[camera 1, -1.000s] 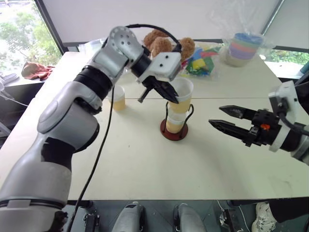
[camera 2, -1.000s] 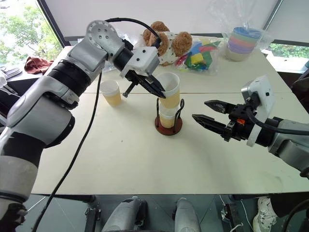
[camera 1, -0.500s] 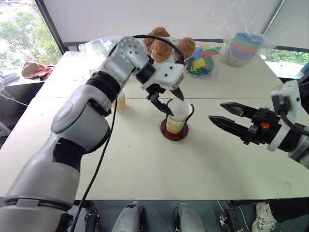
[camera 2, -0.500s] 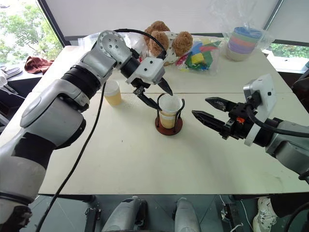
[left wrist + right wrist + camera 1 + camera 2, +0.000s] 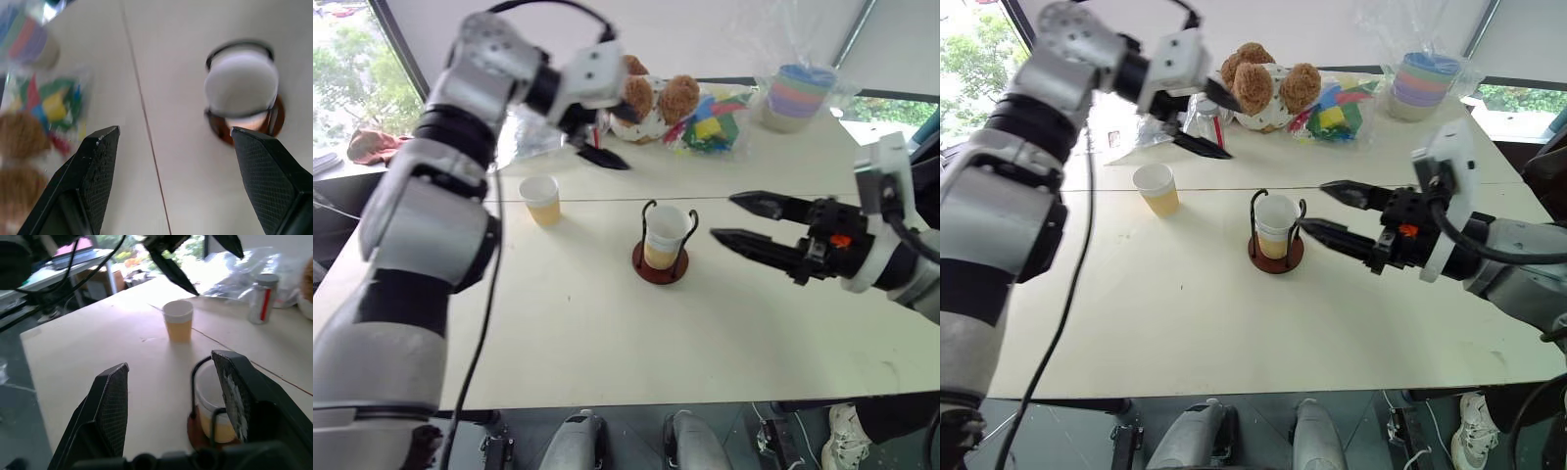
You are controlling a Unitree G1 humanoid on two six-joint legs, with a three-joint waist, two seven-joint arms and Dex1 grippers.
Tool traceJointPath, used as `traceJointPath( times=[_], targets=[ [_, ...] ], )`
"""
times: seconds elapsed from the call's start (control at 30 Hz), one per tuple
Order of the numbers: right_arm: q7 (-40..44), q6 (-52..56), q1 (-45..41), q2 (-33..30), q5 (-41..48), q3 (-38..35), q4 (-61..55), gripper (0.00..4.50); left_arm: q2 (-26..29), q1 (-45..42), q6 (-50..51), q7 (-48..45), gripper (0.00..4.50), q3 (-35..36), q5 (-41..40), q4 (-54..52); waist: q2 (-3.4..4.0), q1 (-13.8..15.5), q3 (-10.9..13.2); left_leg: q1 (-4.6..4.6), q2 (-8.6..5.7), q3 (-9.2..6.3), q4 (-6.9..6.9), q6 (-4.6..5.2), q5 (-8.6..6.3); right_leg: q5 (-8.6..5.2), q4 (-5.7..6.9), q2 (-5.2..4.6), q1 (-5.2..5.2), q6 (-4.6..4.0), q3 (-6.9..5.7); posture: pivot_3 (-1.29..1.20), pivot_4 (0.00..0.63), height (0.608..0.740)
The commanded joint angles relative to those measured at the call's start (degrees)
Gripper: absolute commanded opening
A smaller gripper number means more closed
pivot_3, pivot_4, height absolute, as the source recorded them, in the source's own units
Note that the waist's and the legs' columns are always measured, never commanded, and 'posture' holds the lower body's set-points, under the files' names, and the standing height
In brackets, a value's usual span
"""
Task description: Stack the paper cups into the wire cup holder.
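paper cups (image 5: pixel 666 235) sit nested in the wire cup holder (image 5: pixel 662 262); one (image 5: pixel 540 199) stands apart.

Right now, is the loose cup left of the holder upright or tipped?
Upright. The loose paper cup stands on the table, white rim up, apart from the wire cup holder.

Lab or office: white worktable (image 5: pixel 558 323), big windows (image 5: pixel 352 69) (trees outside).

Left gripper (image 5: pixel 607 135) raised, fingers spread (empty); right gripper (image 5: pixel 742 220) level, fingers parted.
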Motion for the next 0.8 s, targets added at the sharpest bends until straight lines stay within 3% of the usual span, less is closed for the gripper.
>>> traceJointPath(
  times=[0.03,0.2,0.37,0.8],
  targets=[
    [3.1,-0.9,-4.2,-1.2,-0.6,4.0,-0.3,2.95,3.4,2.1,0.6,5.2,4.46,2.0,5.4,-0.6,-0.05,0.5,0.0,-0.06,-0.01,0.0,0.02,-0.01,0.01,0.0,0.0,-0.02,-0.01,0.0,-0.01,0.0,0.15,0.74],
    [6.5,-0.9,-8.3,-1.2,-3.9,8.6,1.2,2.95,6.5,7.5,0.3,11.1,4.46,4.1,9.9,-0.9,-0.17,1.1,0.0,-0.18,-0.12,0.0,0.06,-0.01,0.0,0.01,-0.04,-0.11,0.0,0.02,-0.02,0.0,0.15,0.74],
    [8.8,-0.6,-9.6,-1.0,-6.2,10.8,2.3,2.95,6.4,10.0,0.5,11.2,4.46,5.7,12.5,-1.2,-0.21,1.0,0.0,-0.2,-0.17,0.01,0.07,0.01,-0.01,0.02,-0.07,-0.14,0.02,0.03,-0.02,0.0,0.15,0.74],
    [4.9,0.5,-7.7,-0.7,-3.0,8.6,0.6,2.95,3.8,11.8,1.4,15.5,4.46,6.3,19.2,0.9,-0.21,0.9,0.0,-0.17,-0.16,0.02,0.07,-0.01,0.0,0.02,-0.01,-0.13,0.0,0.03,-0.03,0.0,0.15,0.74]
  ],
)
